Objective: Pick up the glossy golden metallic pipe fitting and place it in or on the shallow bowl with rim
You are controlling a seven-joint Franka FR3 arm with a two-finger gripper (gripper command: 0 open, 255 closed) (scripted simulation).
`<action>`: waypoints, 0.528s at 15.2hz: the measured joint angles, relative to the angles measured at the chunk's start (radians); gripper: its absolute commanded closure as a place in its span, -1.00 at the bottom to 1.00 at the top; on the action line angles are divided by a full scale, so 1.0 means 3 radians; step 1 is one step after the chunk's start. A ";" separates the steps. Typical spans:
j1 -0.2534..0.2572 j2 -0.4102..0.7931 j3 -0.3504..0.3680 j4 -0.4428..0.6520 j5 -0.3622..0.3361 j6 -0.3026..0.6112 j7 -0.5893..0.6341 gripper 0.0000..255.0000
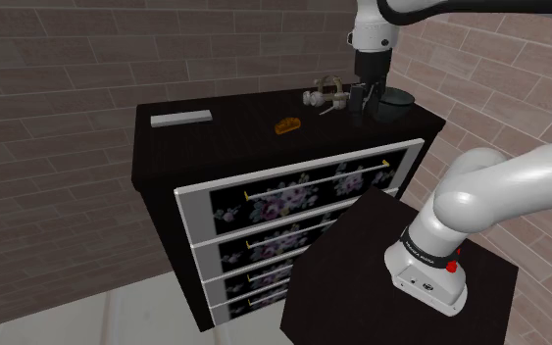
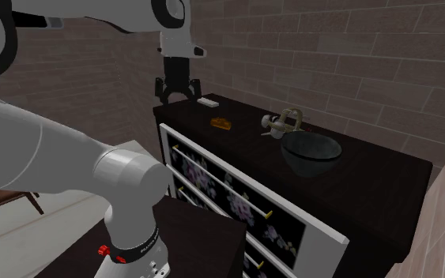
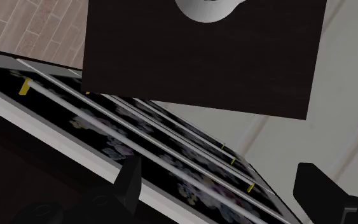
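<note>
Gripper [image 1: 363,116] spread and empty, hanging above the dresser [image 1: 234,137], pipe fitting [image 1: 325,95] lying on the top just beside the dark bowl [image 1: 397,102]: odd knobbly shape, so an off-centre pinch likely slips it, or the descent clips the bowl.

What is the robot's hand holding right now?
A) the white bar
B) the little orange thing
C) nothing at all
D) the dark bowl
C: the hand has its fingers standing apart with nothing between them, while the bowl, the orange thing and the white bar all lie on the dresser top.
</note>
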 measured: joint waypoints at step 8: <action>-0.0068 0.0717 -0.0090 0.0214 0.0001 0.0545 -0.0020 -1.00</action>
